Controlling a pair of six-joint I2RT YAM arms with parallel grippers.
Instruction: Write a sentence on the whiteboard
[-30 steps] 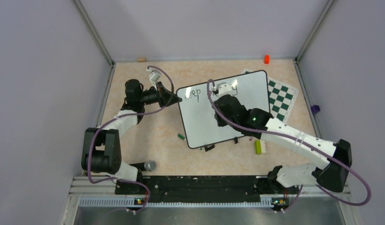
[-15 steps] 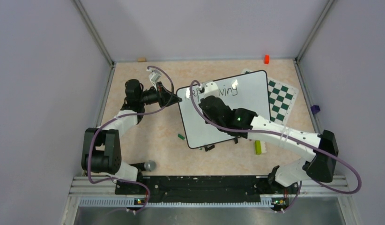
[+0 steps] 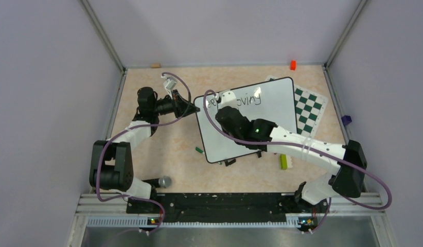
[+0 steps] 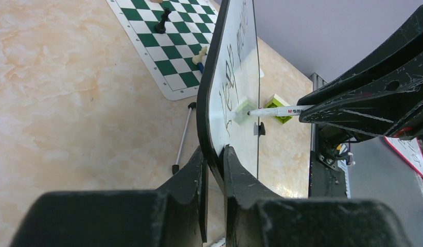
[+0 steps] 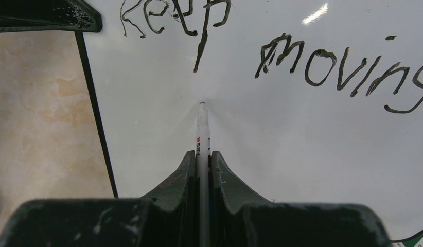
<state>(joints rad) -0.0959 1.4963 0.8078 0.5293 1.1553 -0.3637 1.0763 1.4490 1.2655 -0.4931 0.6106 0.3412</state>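
Observation:
The whiteboard (image 3: 274,116) stands tilted on the table. My left gripper (image 3: 195,109) is shut on its left rim, and the left wrist view shows the black edge (image 4: 209,103) pinched between the jaws of the left gripper (image 4: 214,154). Across the top of the board the sentence (image 5: 281,56) reads "Keep moving". My right gripper (image 5: 202,157) is shut on a white marker (image 5: 201,131). The marker's tip sits at the board face below "Keep"; whether it touches I cannot tell. From above, the right gripper (image 3: 223,112) covers part of "Keep", and "oving" (image 3: 249,100) shows.
A green-and-white chess mat (image 3: 310,108) lies behind the board's right end, with a black piece (image 4: 160,24) on it. Around the board are a yellow-green block (image 3: 283,161), a small green piece (image 3: 199,150), an orange block (image 3: 292,65), a purple object (image 3: 346,120) and a grey knob (image 3: 164,181).
My right arm has swung left along the board, from the middle of the top line to below its left end, uncovering "oving". The left arm and the board have not moved.

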